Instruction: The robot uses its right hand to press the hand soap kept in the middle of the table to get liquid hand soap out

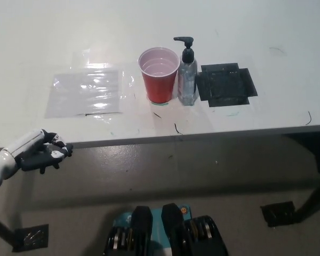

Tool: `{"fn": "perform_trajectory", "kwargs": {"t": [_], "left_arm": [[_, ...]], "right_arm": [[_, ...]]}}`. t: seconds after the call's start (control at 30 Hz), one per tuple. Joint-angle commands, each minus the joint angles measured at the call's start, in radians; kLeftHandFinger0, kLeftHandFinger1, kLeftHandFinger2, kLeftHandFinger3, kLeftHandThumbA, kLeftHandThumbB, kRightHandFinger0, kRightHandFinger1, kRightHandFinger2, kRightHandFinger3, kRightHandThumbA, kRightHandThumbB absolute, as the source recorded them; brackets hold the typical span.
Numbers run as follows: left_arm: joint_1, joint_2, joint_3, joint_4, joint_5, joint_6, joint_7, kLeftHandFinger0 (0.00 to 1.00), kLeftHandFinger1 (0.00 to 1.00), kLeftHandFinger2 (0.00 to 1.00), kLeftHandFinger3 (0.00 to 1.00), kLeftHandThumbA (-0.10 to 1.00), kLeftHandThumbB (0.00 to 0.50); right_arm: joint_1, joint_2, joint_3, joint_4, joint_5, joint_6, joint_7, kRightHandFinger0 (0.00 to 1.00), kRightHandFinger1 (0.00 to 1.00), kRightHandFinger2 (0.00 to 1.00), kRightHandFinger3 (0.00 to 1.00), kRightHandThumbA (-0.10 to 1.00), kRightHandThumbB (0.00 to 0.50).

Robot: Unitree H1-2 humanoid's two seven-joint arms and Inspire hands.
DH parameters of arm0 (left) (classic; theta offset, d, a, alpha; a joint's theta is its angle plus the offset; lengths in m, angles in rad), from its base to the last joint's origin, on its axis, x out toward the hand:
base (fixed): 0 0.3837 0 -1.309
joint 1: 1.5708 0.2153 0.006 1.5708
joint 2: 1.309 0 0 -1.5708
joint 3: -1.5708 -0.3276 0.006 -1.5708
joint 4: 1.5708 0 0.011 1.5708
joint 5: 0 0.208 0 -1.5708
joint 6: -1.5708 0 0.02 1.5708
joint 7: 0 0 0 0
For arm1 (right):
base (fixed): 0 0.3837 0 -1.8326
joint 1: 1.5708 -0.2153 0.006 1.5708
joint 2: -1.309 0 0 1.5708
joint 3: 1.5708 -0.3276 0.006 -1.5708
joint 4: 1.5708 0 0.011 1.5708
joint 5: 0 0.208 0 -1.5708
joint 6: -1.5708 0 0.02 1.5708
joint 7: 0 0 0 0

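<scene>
Soap bottle (188, 80): untouched, pump up, just right of red cup (159, 81).
Right hand: out of sight; pressing not begun.
Left hand (38, 151): resting well left-below bottle, fingers loosely curled, holding nothing.

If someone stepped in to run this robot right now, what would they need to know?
Left hand: resting at the lower left, below the table edge, holding nothing; whether its fingers are apart is unclear.
Right hand: not in view.
Soap bottle: upright mid-table, black pump on top, spout pointing toward the red cup just beside it on the left.
Also on the table: a clear plastic sheet to the left and a black mat to the right of the bottle.
Done: nothing visible; no hand is near the pump.
Left: bring the right hand in and press the pump.
</scene>
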Motion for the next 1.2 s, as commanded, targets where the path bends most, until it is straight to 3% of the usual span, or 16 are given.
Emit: {"fn": "perform_trajectory", "kwargs": {"t": [0.0, 0.13, 0.17, 0.3, 0.33, 0.4, 0.43, 0.47, 0.5, 0.53, 0.63, 0.7, 0.73, 0.97, 1.1, 1.17], "left_arm": [[-0.018, 0.022, 0.014, -0.031, 0.005, 0.017, -0.022, 0.25, 0.38, 0.62, 0.79, 0.54, 0.026], [-0.019, 0.017, 0.018, -0.026, 0.003, 0.012, -0.024, 0.22, 0.36, 0.6, 0.77, 0.54, 0.021], [-0.02, 0.016, 0.017, -0.02, 0.006, 0.012, -0.024, 0.23, 0.36, 0.59, 0.76, 0.55, 0.028], [-0.013, 0.021, 0.013, -0.037, 0.016, 0.022, -0.027, 0.24, 0.37, 0.6, 0.78, 0.57, 0.012], [-0.011, 0.019, 0.016, -0.033, 0.013, 0.014, -0.027, 0.24, 0.38, 0.61, 0.8, 0.6, 0.014], [-0.009, 0.013, 0.023, -0.03, 0.003, 0.02, -0.028, 0.24, 0.39, 0.62, 0.8, 0.62, 0.019], [-0.009, 0.016, 0.018, -0.032, 0.014, 0.015, -0.027, 0.24, 0.38, 0.62, 0.81, 0.66, 0.015], [-0.009, 0.019, 0.016, -0.034, 0.02, 0.012, -0.027, 0.25, 0.39, 0.62, 0.82, 0.7, 0.015], [-0.009, 0.019, 0.017, -0.034, 0.018, 0.011, -0.029, 0.25, 0.39, 0.62, 0.82, 0.73, 0.012], [-0.008, 0.019, 0.017, -0.035, 0.019, 0.01, -0.031, 0.26, 0.4, 0.63, 0.82, 0.8, 0.016], [-0.008, 0.023, 0.014, -0.032, 0.027, -0.003, -0.034, 0.26, 0.4, 0.63, 0.83, 0.94, 0.041], [-0.01, 0.02, 0.013, -0.027, 0.028, -0.01, -0.037, 0.24, 0.39, 0.62, 0.83, 1.0, 0.103], [-0.01, 0.018, 0.013, -0.026, 0.028, -0.012, -0.037, 0.23, 0.39, 0.62, 0.83, 1.0, 0.104], [-0.02, 0.02, 0.005, -0.019, 0.034, -0.018, -0.051, 0.2, 0.37, 0.61, 0.82, 1.0, 0.179], [-0.03, 0.022, 0.002, -0.02, 0.039, -0.02, -0.06, 0.19, 0.37, 0.6, 0.83, 1.0, 0.165], [-0.032, 0.026, -0.003, -0.025, 0.049, -0.018, -0.064, 0.23, 0.39, 0.61, 0.83, 1.0, 0.164]], "right_arm": [[-0.125, -0.093, -0.009, -0.068, 0.019, 0.043, 0.041, 0.61, 0.75, 0.89, 1.0, 0.3, 0.162], [-0.222, -0.124, 0.003, -0.072, 0.036, 0.061, 0.072, 0.61, 0.76, 0.89, 1.0, 0.31, 0.156], [-0.287, -0.141, 0.031, -0.084, 0.021, 0.055, 0.085, 0.58, 0.75, 0.87, 1.0, 0.26, 0.106], [-0.362, -0.146, 0.072, -0.144, 0.012, 0.101, 0.082, 0.58, 0.75, 0.86, 1.0, 0.29, 0.108], [-0.412, -0.146, 0.106, -0.159, 0.002, 0.101, 0.088, 0.6, 0.76, 0.88, 1.0, 0.23, 0.069], [-0.444, -0.146, 0.13, -0.168, -0.003, 0.101, 0.089, 0.6, 0.76, 0.88, 1.0, 0.21, 0.06], [-0.482, -0.149, 0.167, -0.162, -0.028, 0.101, 0.103, 0.68, 0.81, 0.91, 1.0, 0.24, 0.035], [-0.519, -0.159, 0.21, -0.151, -0.055, 0.101, 0.129, 0.82, 0.91, 0.97, 1.0, 0.3, 0.0], [-0.543, -0.17, 0.245, -0.134, -0.085, 0.101, 0.142, 0.9, 0.95, 0.99, 1.0, 0.39, 0.0], [-0.574, -0.174, 0.283, -0.115, -0.111, 0.096, 0.152, 1.0, 1.0, 1.0, 1.0, 0.64, 0.07], [-0.65, -0.179, 0.386, -0.065, -0.177, 0.059, 0.18, 1.0, 1.0, 1.0, 1.0, 0.99, 0.15], [-0.724, -0.173, 0.478, 0.006, -0.231, 0.041, 0.211, 1.0, 1.0, 1.0, 1.0, 1.0, 0.282], [-0.73, -0.173, 0.487, 0.012, -0.234, 0.039, 0.21, 1.0, 1.0, 1.0, 1.0, 1.0, 0.298], [-0.821, -0.095, 0.579, 0.14, -0.281, -0.025, 0.207, 1.0, 1.0, 1.0, 1.0, 1.0, 0.33], [-0.851, -0.057, 0.595, 0.193, -0.291, -0.029, 0.217, 1.0, 1.0, 1.0, 1.0, 1.0, 0.337], [-0.872, -0.022, 0.619, 0.246, -0.308, -0.067, 0.217, 1.0, 1.0, 1.0, 1.0, 1.0, 0.393]]}}
